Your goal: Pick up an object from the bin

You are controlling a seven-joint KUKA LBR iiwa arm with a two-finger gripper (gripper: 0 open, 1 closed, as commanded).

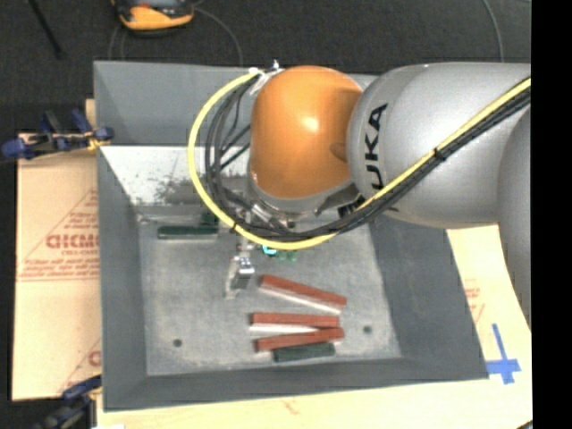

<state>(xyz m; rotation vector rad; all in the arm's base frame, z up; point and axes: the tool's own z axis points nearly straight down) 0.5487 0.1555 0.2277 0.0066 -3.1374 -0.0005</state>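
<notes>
a long red bar (302,292) is lying on the grey floor of the bin (121,284), right of the middle. its long axis is running across the view, dipping slightly to the right. the gripper (239,273) is hanging just beside its left end; whether it is wide or narrow i cannot tell. toward the front wall, a second red bar (295,319), a white stick (271,329), a third red bar (299,339) and a dark green bar (304,353) are lying close together, nearly parallel. another green bar (188,231) is lying by the back wall, well apart.
</notes>
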